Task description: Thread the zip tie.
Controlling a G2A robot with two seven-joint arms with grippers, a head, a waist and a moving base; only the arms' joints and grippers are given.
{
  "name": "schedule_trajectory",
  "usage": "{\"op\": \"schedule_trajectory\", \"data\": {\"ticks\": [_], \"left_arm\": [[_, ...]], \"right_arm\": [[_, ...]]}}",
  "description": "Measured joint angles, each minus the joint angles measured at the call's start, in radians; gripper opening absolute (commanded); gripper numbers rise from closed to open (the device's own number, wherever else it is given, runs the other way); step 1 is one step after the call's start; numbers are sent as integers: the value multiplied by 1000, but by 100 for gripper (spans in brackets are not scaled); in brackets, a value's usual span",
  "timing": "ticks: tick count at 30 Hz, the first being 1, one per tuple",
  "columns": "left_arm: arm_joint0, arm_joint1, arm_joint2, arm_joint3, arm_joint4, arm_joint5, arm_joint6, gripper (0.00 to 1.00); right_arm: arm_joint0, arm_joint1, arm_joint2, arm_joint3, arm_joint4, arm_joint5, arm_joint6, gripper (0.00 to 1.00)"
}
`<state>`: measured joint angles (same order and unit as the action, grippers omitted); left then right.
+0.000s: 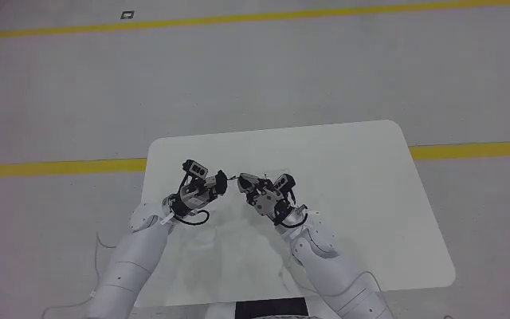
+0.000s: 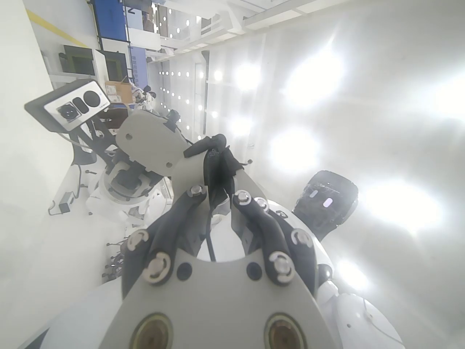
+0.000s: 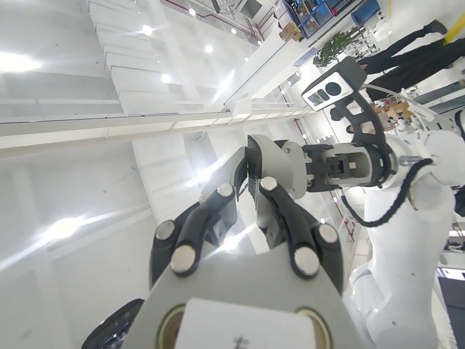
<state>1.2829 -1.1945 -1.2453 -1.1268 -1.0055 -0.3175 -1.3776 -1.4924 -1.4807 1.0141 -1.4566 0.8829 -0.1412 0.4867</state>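
clamping left pincer (image 2: 218, 168) shut on zip tie (image 2: 209, 234), holding it above desk (image 1: 358, 159), tip to tip with right pincer (image 3: 247, 179); failing to tell that pincer's state. judging threading under way, seeing no closed loop.

One black zip tie (image 1: 230, 176), one left gripper (image 1: 217, 181), one right gripper (image 1: 246, 184), one white table (image 1: 358, 159).

Smooth, rounded white shells cover both arms (image 1: 127, 267). The left hand (image 2: 219, 177) and right hand (image 3: 247, 181) share a pale grey base plate, curved black links pinned with silver screws (image 2: 156, 267), and black textured pads (image 3: 253, 161). A silver-faced camera box (image 3: 328, 88) on a black bracket tops the left wrist, beside a black braided cable (image 3: 396, 201). The head (image 2: 327, 203) is glossy black.
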Motion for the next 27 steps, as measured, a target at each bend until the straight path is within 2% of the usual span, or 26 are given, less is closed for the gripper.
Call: {"op": "schedule_trajectory", "data": {"ticks": [27], "left_arm": [[0, 0, 0, 0, 0, 0, 0, 0]], "right_arm": [[-16, 10, 43, -6, 18, -10, -11, 0]]}}
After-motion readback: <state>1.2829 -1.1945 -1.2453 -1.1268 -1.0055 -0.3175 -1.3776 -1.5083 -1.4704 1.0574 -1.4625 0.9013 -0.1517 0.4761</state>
